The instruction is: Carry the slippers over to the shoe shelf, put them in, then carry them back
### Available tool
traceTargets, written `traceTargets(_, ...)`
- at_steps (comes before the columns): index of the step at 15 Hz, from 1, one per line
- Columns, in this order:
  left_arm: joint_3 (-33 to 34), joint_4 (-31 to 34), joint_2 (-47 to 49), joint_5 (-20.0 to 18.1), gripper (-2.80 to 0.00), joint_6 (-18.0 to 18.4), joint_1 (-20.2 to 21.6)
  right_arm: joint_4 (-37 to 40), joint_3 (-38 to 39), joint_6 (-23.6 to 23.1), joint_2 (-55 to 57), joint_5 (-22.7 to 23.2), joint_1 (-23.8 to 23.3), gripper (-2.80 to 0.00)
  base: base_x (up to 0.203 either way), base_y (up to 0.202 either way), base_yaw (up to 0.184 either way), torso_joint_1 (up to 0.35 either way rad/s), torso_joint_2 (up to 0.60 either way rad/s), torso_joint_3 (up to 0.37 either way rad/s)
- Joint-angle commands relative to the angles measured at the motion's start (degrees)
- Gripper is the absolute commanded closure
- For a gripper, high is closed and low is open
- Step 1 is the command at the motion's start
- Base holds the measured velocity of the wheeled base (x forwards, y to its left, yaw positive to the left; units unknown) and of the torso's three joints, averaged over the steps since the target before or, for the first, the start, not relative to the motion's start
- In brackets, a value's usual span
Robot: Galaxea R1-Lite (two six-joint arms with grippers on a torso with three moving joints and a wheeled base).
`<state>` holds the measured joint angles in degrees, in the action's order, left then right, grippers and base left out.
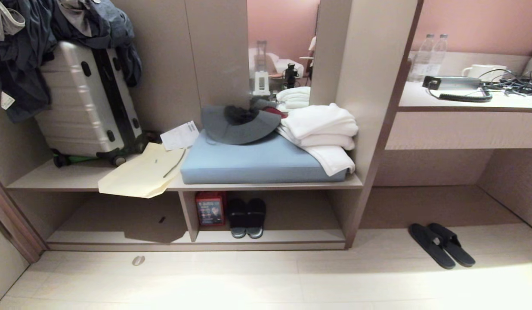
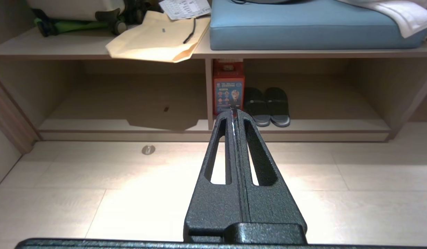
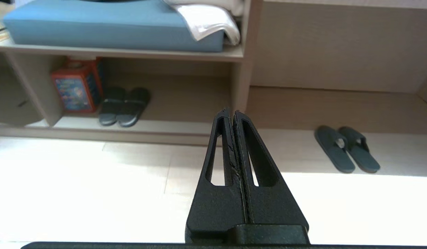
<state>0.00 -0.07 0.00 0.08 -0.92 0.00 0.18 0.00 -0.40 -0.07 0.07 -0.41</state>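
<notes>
Slippers: flat black open slides w/ wide straps, lying side by side, touching, on the pale floor in front of the desk recess, i.e. to the robot's right of the shoe shelf and outside it. Toes point away from the robot, slightly to its left.

Shoe shelf: low open compartment under the bench board, pale bottom board, upright divider. Right bay holds a red box against the divider, w/ a dark open-toe pair just beside it. Left bay holds only a small dark item on the board.

Left gripper: fingers pressed together, nothing between them. It hangs above the floor, pointing at the shelf divider and red box. Slippers don't appear in the left wrist view.

Right gripper: fingers pressed together, nothing held. It hangs above the floor, aimed at the shelf's right end panel. In the right wrist view the slippers lie well apart from the fingertips, off to the side and farther along the floor; no contact.

Neither arm appears in the head view.

Bench top: blue cushion, grey hat, white towels, suitcase, cream envelope.
</notes>
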Motion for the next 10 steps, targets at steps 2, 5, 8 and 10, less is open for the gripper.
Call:
traceTargets(2,0.09,-0.01,0.0,0.01,0.0,-0.04,0.0,-0.01,0.09,-0.04,-0.01,0.01,-0.02,0.0,-0.195,0.0,0.001,0.004,0.0,-0.002)
traceTargets(5,0.09,-0.01,0.0,0.01,0.0,-0.04,0.0,-0.01,0.09,-0.04,-0.01,0.01,-0.02,0.0,-0.194,0.0,0.0,0.002,0.0,0.002)
traceTargets(8,0.09,-0.01,0.0,0.01,0.0,-0.04,0.0,-0.01,0.09,-0.04,-0.01,0.01,-0.02,0.0,-0.195,0.0,-0.001,0.0,0.0,0.002)
traceTargets(10,0.09,-0.01,0.0,0.01,0.0,-0.04,0.0,-0.01,0.09,-0.04,-0.01,0.01,-0.02,0.0,-0.195,0.0,0.001,0.002,0.01,0.002)
